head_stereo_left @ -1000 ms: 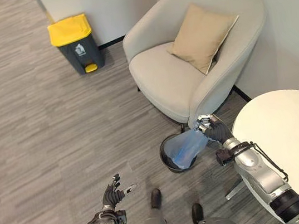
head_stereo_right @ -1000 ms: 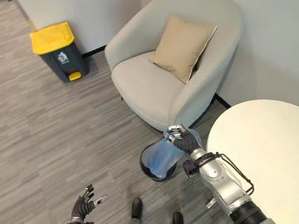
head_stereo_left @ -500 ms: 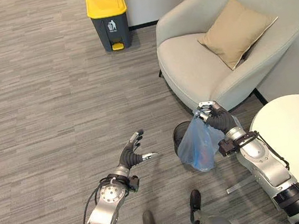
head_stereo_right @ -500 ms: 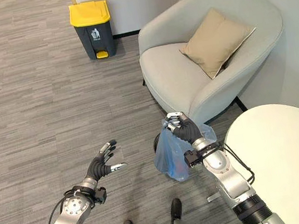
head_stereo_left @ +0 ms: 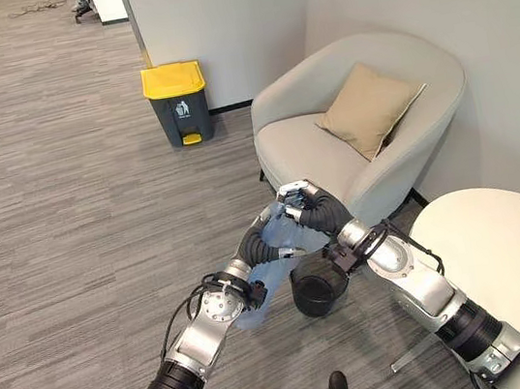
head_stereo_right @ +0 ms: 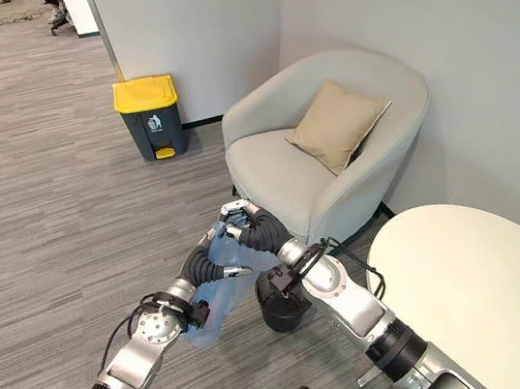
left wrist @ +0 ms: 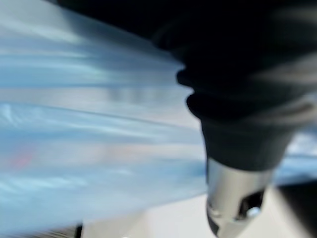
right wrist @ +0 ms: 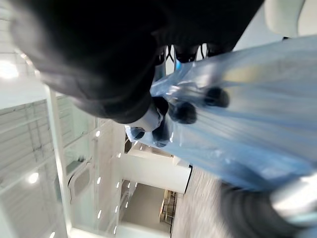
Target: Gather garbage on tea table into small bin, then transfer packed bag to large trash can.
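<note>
Left eye view: the right hand (head_stereo_left: 313,210) is clenched on the gathered top of the blue bag (head_stereo_left: 273,269), holding it up clear of the floor. The left hand (head_stereo_left: 265,241) comes in from the lower left and lies against the bag's upper part, just below the right hand; its fingers are open and do not grip the plastic. The small bin (head_stereo_left: 315,295), black and round, stands on the carpet just beside the hanging bag, between it and the armchair (head_stereo_left: 332,149). A tan cushion (head_stereo_left: 368,109) leans in the chair's seat. The large can (head_stereo_left: 178,104), dark grey with a yellow lid, stands by the wall, well apart from the bag. The white table (head_stereo_left: 509,255) has its edge at lower right.

Right eye view: the same scene. The bag (head_stereo_right: 216,294) hangs beside the bin (head_stereo_right: 282,301), with both hands at its top: right hand (head_stereo_right: 254,232), left hand (head_stereo_right: 209,261).

Left wrist view: blue plastic (left wrist: 89,139) lies right against the camera, beside a dark ribbed cover (left wrist: 237,104) above a silver section.

Right wrist view: dark fingertips (right wrist: 184,112) of the right hand press into bunched blue plastic (right wrist: 247,129), pinching it.
</note>
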